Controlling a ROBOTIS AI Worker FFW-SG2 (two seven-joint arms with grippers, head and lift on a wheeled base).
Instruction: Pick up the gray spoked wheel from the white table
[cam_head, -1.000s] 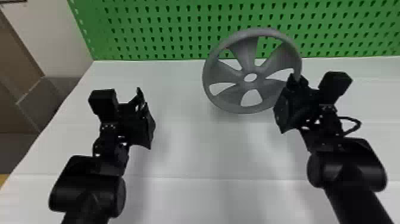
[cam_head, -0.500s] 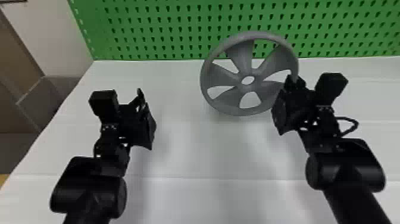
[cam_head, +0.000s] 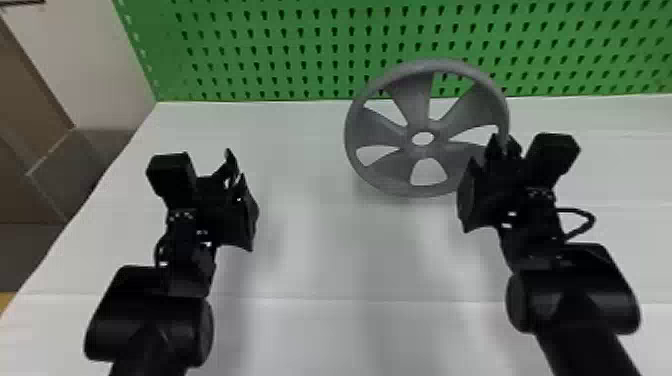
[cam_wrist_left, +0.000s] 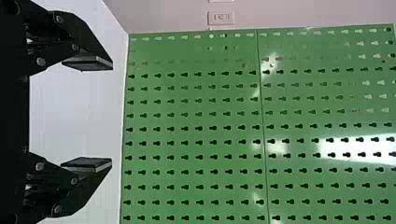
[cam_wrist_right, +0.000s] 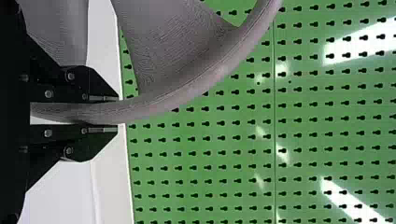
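Note:
In the head view the gray spoked wheel (cam_head: 410, 145) is upright and a little tilted, in front of the pegboard over the white table (cam_head: 320, 260). My right gripper (cam_head: 500, 150) is shut on the right side of its rim. The right wrist view has the rim of the wheel (cam_wrist_right: 187, 93) running between the two fingers of my right gripper (cam_wrist_right: 105, 112). Left of the wheel, well apart from it, my left gripper (cam_head: 240, 175) hangs over the table. Two widely parted fingers with nothing between them mark my left gripper (cam_wrist_left: 88, 114) in the left wrist view.
A green pegboard (cam_head: 280, 50) rises along the table's back edge, behind the wheel. Bare white surface lies between the two arms. Beyond the table's left edge are a pale wall (cam_head: 90, 60) and brown and gray panels.
The wheel has shifted slightly right and down in the head view, and my right gripper has moved a little down with it. My left arm has barely moved.

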